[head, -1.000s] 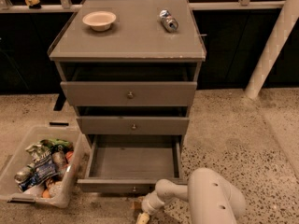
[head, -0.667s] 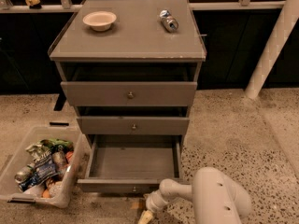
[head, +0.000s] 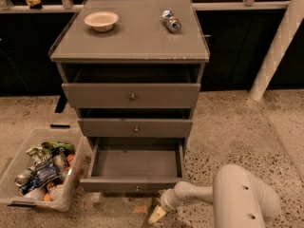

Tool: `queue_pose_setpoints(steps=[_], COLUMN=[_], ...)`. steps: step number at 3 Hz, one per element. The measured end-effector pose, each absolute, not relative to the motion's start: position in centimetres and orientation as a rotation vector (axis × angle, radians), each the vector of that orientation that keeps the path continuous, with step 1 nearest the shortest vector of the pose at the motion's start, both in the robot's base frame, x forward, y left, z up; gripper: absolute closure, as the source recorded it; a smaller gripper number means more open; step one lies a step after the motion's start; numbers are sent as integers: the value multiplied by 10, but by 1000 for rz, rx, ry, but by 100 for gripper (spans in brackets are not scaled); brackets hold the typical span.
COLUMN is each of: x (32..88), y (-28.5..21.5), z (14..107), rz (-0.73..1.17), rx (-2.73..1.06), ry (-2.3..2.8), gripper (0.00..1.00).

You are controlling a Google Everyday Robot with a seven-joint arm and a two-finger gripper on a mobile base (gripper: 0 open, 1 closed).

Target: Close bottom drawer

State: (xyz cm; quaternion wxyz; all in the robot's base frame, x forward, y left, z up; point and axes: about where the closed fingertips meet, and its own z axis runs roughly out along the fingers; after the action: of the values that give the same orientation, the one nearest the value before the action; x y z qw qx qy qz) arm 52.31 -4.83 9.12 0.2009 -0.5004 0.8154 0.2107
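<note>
The bottom drawer point(head: 135, 164) of the grey cabinet point(head: 130, 37) stands pulled far out, its deep grey box empty and its low front with a small round knob point(head: 137, 189) facing me. The two drawers above it are nearly closed. My gripper point(head: 156, 215) is low at the bottom of the camera view, just in front of and right of the drawer's front, below its right end. The white arm point(head: 237, 198) reaches in from the lower right.
A clear plastic bin point(head: 40, 172) full of snack packets sits on the floor left of the drawer. A beige bowl point(head: 101, 20) and a lying can point(head: 171, 21) rest on the cabinet top. A white post point(head: 278, 42) stands at the right.
The arm has shifted slightly right and the gripper has stayed low in front of the drawer's front. The drawer is slightly less far out than before.
</note>
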Motion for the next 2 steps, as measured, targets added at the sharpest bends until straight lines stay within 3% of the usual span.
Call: queue_pose_setpoints(steps=[1,2], x=[536,543], y=[-55,-23], z=[100,86], rz=[522,557], rx=[-1348,-1379], ry=[2273,2250], gripper=[0,0])
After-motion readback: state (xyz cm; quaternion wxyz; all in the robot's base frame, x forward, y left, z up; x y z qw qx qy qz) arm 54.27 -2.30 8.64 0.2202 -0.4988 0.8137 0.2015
